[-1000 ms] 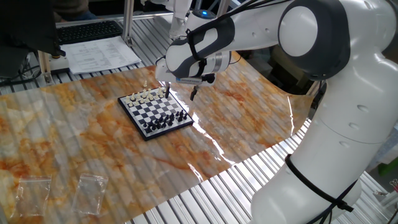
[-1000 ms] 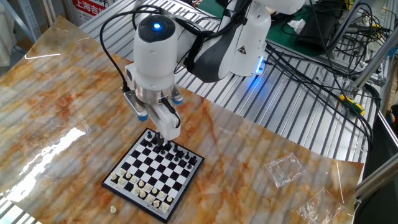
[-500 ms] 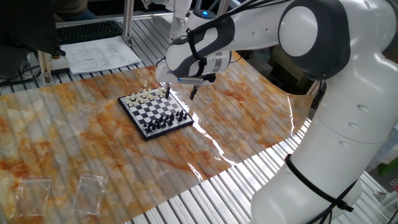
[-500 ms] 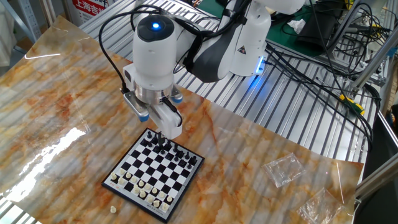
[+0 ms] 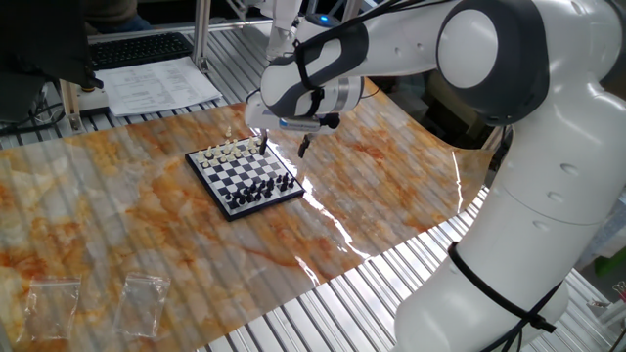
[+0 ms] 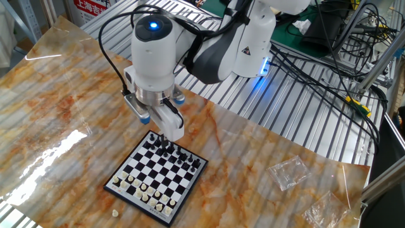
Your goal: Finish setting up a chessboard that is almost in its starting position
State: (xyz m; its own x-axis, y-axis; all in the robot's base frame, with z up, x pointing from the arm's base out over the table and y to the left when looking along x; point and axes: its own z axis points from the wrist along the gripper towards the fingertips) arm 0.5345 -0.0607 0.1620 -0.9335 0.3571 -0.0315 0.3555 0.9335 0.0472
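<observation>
The small chessboard (image 5: pixel 245 178) lies on the marbled sheet, with cream pieces (image 5: pixel 231 151) along its far edge and black pieces (image 5: pixel 262 188) along its near edge. In the other fixed view the board (image 6: pixel 155 178) has the black row (image 6: pixel 177 154) on the far side and the cream row (image 6: pixel 147 192) on the near side. One cream piece (image 6: pixel 116 213) lies off the board beside the cream side; it also shows off the board in one fixed view (image 5: pixel 228 133). My gripper (image 6: pixel 162 140) hangs just above the end of the black row (image 5: pixel 303 148). Its fingertips are small and dark, and the gap between them is wide open.
Two clear plastic bags (image 5: pixel 51 298) (image 5: pixel 145 299) lie near the sheet's front edge and also show in the other fixed view (image 6: pixel 288 172). A keyboard (image 5: pixel 137 49) and papers (image 5: pixel 161 84) sit behind the sheet. Cables (image 6: pixel 316 69) run over the slatted table.
My gripper has not moved. The board and pieces have not visibly moved.
</observation>
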